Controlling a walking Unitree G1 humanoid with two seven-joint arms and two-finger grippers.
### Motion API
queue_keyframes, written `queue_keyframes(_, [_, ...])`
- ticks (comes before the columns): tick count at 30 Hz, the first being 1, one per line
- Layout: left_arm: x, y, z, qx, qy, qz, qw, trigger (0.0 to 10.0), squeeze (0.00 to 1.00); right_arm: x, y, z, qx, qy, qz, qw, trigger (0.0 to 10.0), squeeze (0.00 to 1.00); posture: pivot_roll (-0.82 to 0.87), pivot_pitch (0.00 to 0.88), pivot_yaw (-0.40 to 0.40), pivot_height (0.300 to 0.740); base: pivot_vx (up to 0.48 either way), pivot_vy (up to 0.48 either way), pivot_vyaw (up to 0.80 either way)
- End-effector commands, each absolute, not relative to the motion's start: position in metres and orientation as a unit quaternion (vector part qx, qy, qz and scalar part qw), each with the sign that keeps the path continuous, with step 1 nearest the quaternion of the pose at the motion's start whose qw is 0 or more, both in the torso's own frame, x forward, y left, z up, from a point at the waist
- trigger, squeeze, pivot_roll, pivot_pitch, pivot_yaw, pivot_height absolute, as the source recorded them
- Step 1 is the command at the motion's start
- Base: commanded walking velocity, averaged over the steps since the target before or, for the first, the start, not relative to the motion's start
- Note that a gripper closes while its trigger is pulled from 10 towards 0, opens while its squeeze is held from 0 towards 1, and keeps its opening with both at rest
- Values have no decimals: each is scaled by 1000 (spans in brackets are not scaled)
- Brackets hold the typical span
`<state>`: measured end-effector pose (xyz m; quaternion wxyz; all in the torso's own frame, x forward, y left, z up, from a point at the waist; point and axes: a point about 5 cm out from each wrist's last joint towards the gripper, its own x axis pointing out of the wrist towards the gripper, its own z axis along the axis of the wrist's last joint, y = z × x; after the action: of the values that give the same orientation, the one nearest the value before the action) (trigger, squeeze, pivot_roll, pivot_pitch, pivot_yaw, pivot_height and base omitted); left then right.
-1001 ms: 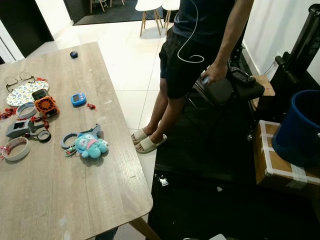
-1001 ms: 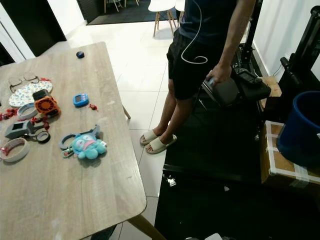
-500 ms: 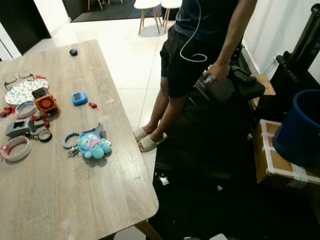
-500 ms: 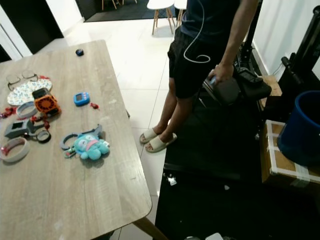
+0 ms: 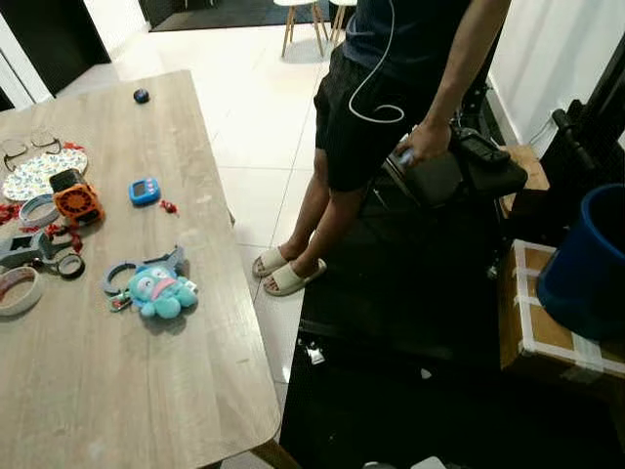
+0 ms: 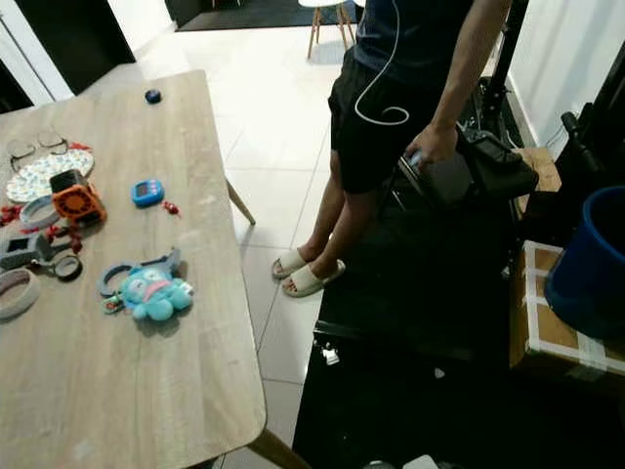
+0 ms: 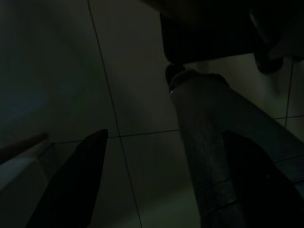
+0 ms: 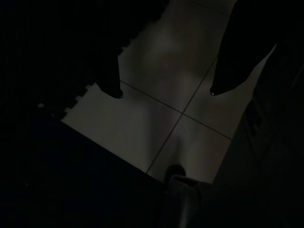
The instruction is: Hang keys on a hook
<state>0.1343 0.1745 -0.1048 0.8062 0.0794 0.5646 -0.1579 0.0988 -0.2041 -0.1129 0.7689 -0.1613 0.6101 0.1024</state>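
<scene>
A bunch of keys on a blue plush toy keychain [image 5: 156,291] lies on the wooden table [image 5: 146,391], near its right edge, with a grey ring and a clip beside the plush. Both arms hang low over the floor. In the dark left wrist view my left gripper [image 7: 166,190] is open above pale floor tiles, its fingers [image 7: 71,185] wide apart. The right gripper [image 8: 164,92] is open too, its fingertips [image 8: 115,92] spread over a tile joint beside the edge of a black mat.
A person [image 5: 391,88] in dark shorts and sandals stands right of the table, one hand at a black chair [image 5: 459,171]. A blue bin [image 5: 586,259] sits on a cardboard box at the right. Glasses [image 5: 20,149], an orange gadget [image 5: 76,200], a blue timer [image 5: 144,190] and tape rolls lie on the table.
The whole picture has shifted, so the camera has moved: the table now sits further left in view. The keychain and the person stay where they were.
</scene>
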Motion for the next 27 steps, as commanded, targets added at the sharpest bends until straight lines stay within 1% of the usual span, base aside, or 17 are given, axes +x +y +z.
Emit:
queue_keyframes(1, [118,180,-109,88,592,-165,784,10000,0,101,-188,-114,-143,599,122,778,10000,0,-136,91,117,740,0,-465,0])
queue_keyframes(10, [118,181,-109,86,592,-162,784,10000,0,101,-188,-114,-141,599,123,778,10000,0,-139,86,119,740,0,-465,0])
queue_keyframes(27, [118,182,-109,92,589,-155,788,10000,0,100,-188,-115,-136,601,121,778,10000,0,-140,96,123,740,0,0,0])
